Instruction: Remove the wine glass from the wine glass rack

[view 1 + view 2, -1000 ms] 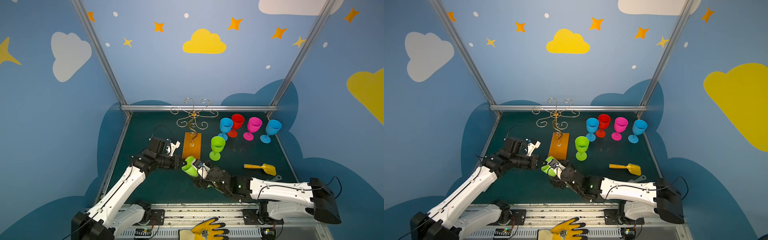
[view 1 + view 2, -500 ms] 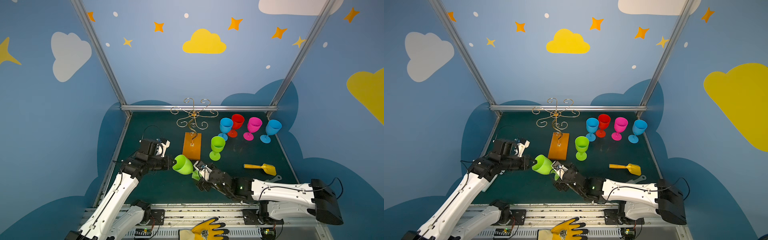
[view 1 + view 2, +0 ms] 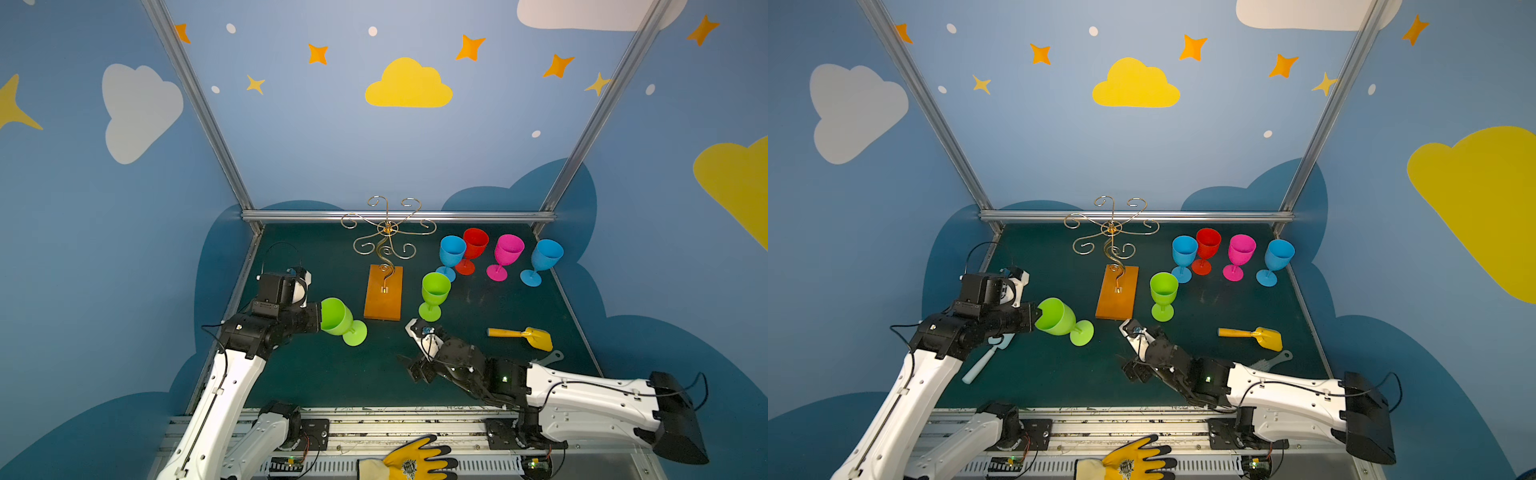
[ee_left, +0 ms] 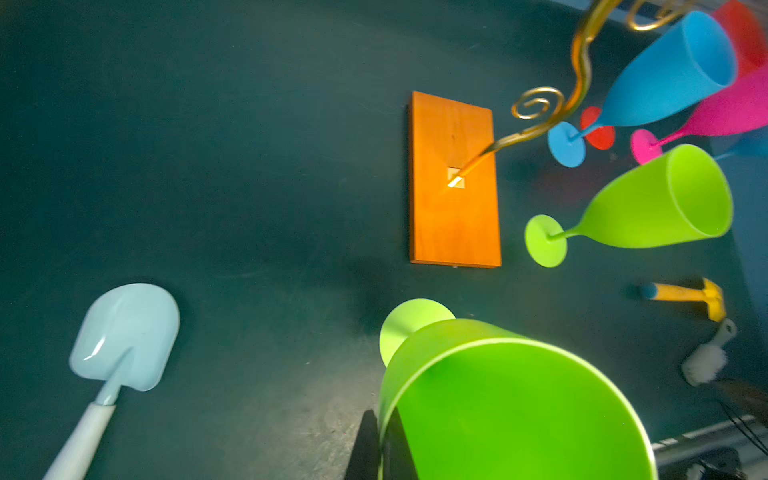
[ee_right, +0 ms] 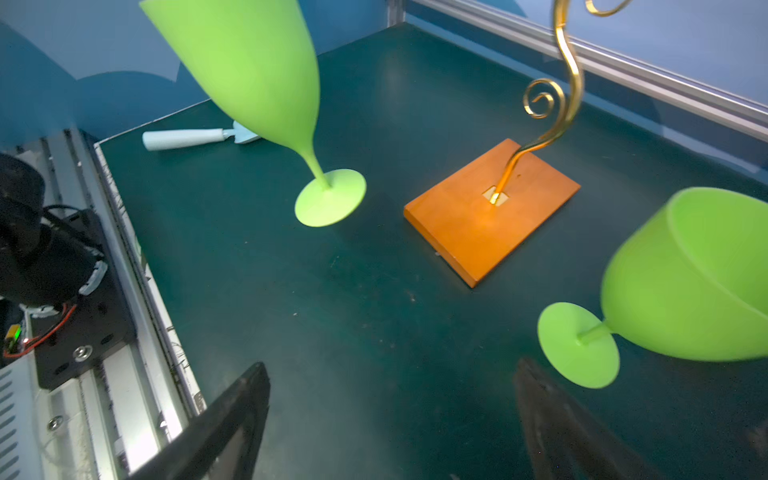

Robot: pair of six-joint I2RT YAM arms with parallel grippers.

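My left gripper (image 3: 321, 318) is shut on the rim of a green wine glass (image 3: 338, 318), which it holds tilted with the foot low over the mat, left of the rack's base. In the left wrist view one finger sits inside the bowl (image 4: 498, 395) and one outside. The wine glass rack (image 3: 386, 232) is gold wire on an orange wooden base (image 3: 383, 291), and its curled arms are bare. To the right of the held glass my right gripper (image 3: 409, 349) is open, with nothing between its fingers (image 5: 232, 407).
A second green glass (image 3: 434, 291) stands right of the base. Two blue glasses, a red one and a pink one (image 3: 505, 255) stand at the back right. A yellow shovel (image 3: 523, 336) and a brush (image 3: 550, 357) lie at the right, and a light blue shovel (image 3: 984, 361) lies under my left arm.
My left arm has drawn back to the left with the green glass, away from my right gripper. The right gripper has stayed open and now stands apart from the glass.
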